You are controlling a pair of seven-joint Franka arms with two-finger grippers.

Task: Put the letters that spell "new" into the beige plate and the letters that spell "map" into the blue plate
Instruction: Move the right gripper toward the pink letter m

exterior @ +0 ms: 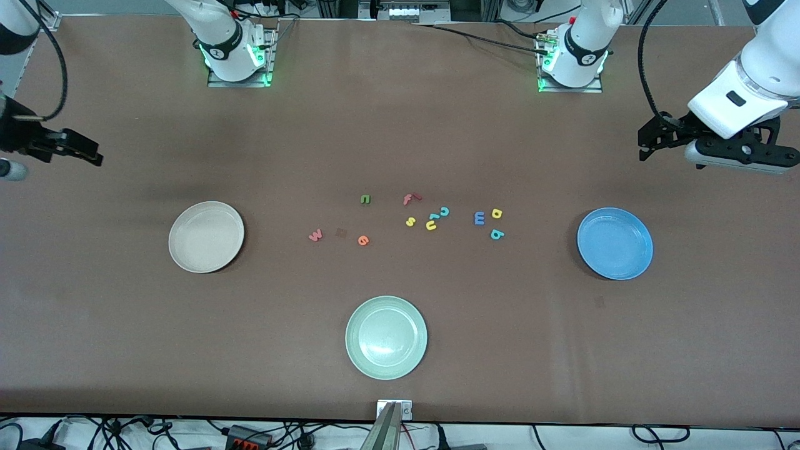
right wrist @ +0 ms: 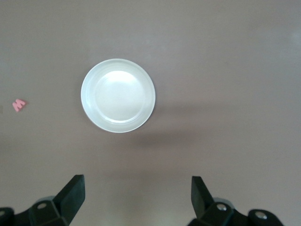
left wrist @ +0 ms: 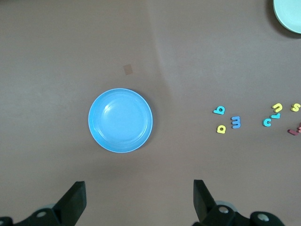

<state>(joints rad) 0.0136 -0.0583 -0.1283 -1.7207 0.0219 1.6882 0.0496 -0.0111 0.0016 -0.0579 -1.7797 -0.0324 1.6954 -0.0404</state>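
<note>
The beige plate (exterior: 206, 236) (right wrist: 118, 95) lies toward the right arm's end and the blue plate (exterior: 615, 243) (left wrist: 121, 120) toward the left arm's end. Between them lie the green n (exterior: 365, 199), orange e (exterior: 363, 240) and pink w (exterior: 315, 235) (right wrist: 19, 104). Closer to the blue plate sit the blue m (exterior: 479, 217) (left wrist: 235, 122), yellow a (exterior: 497, 214) (left wrist: 221, 128) and teal p (exterior: 496, 234) (left wrist: 219, 110). My left gripper (exterior: 653, 139) (left wrist: 139, 197) hangs open and empty over bare table beside the blue plate. My right gripper (exterior: 84, 150) (right wrist: 138, 195), open and empty too, hangs beside the beige plate.
A mint-green plate (exterior: 386, 337) (left wrist: 289, 14) lies nearer the front camera than the letters. A red f (exterior: 410, 199), teal c (exterior: 444, 211), yellow s (exterior: 410, 221) and yellow u (exterior: 431, 225) cluster between the n and the m.
</note>
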